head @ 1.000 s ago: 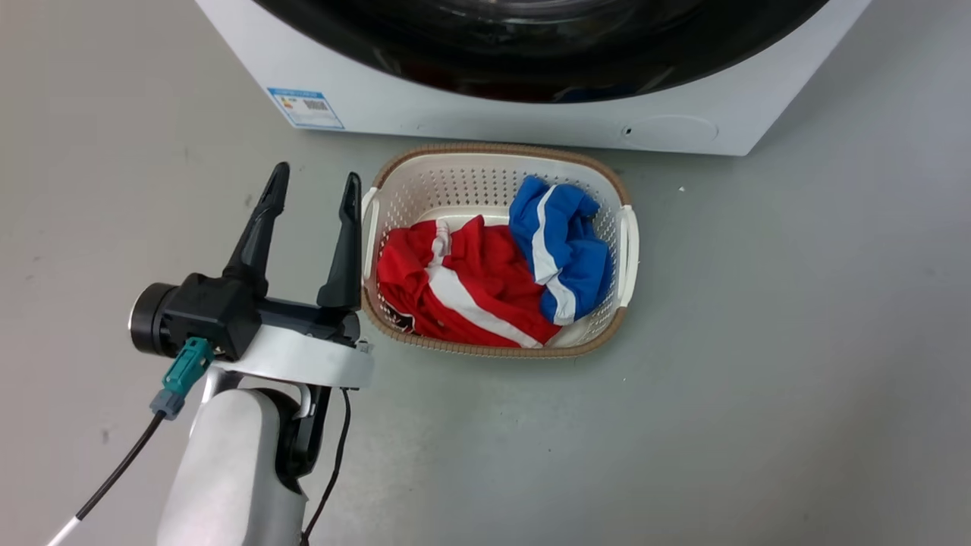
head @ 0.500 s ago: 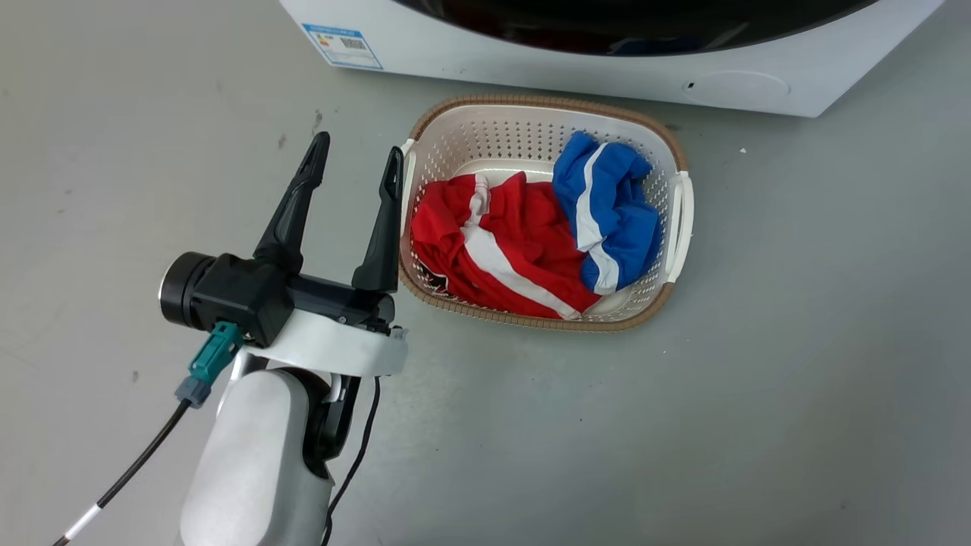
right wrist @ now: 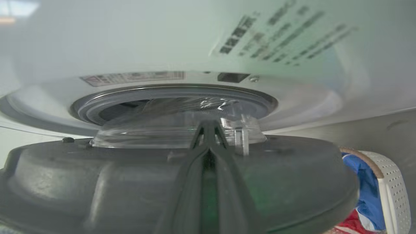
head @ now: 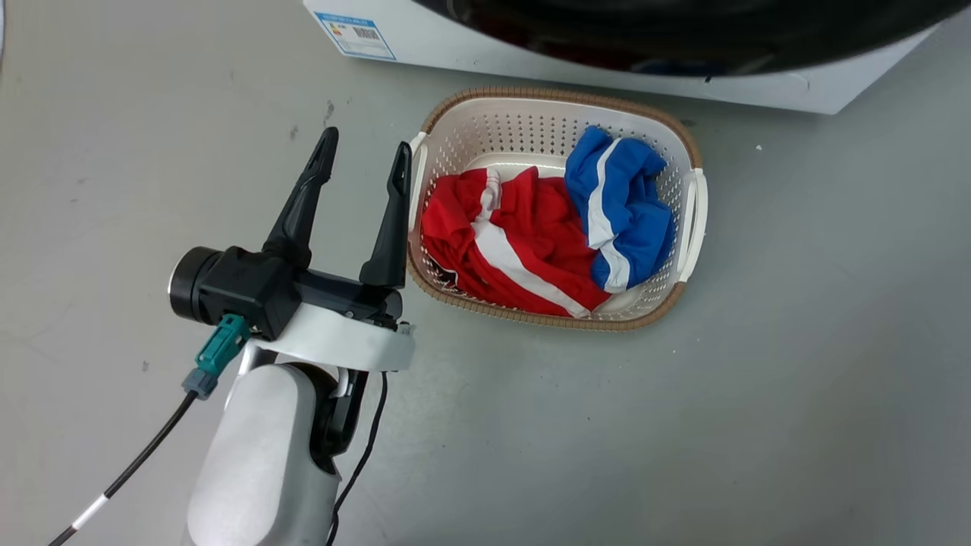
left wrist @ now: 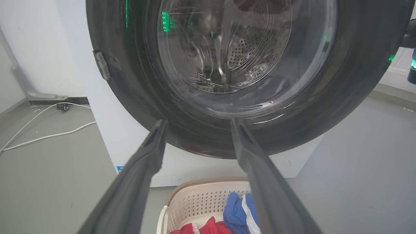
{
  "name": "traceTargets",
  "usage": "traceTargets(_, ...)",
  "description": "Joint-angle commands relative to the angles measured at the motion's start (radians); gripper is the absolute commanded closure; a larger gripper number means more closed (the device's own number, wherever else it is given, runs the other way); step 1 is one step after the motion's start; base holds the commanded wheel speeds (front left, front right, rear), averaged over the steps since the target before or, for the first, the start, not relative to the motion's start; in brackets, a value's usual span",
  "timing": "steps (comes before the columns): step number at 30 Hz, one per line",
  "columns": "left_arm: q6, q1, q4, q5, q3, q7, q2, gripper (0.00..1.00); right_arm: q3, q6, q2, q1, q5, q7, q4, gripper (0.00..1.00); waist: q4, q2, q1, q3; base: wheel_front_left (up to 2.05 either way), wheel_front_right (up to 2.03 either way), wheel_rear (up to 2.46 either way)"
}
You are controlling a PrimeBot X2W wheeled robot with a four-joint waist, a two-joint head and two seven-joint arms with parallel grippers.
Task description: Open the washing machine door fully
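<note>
Jaws spread and empty on the left gripper (head: 366,144), left of the laundry basket (head: 696,220). The right gripper (right wrist: 209,126) is pinched closed at the inner side of the washing machine door (right wrist: 97,182). The door seems partly open, with more swing left.

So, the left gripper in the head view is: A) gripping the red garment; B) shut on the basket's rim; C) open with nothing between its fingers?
C: the left gripper has its fingers spread apart with nothing held between them, just left of the basket.
</note>
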Motion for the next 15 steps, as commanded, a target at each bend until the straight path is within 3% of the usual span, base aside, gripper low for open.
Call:
traceTargets(1, -0.003, -0.010, 0.003, -0.003, -0.003, -0.003, -0.001, 0.00, 0.008, 0.003, 0.040, 0.019, 0.010, 0.027, 0.006, 1.00, 0.000, 0.0000, -0.0001, -0.014, 0.00, 0.00, 0.00)
traceTargets(7, -0.005, 0.022, 0.031, -0.007, -0.007, -0.003, -0.003, 0.00, -0.003, 0.003, 0.043, 0.121, 0.005, 0.123, -0.017, 1.00, -0.007, 0.0000, -0.0001, -0.089, 0.00, 0.00, 0.00)
traceTargets(15, -0.007, 0.087, 0.069, -0.013, 0.002, -0.003, -0.004, 0.00, 0.034, 0.003, 0.134, 0.338, 0.008, 0.263, -0.136, 1.00, -0.016, 0.0000, -0.0001, -0.224, 0.00, 0.00, 0.00)
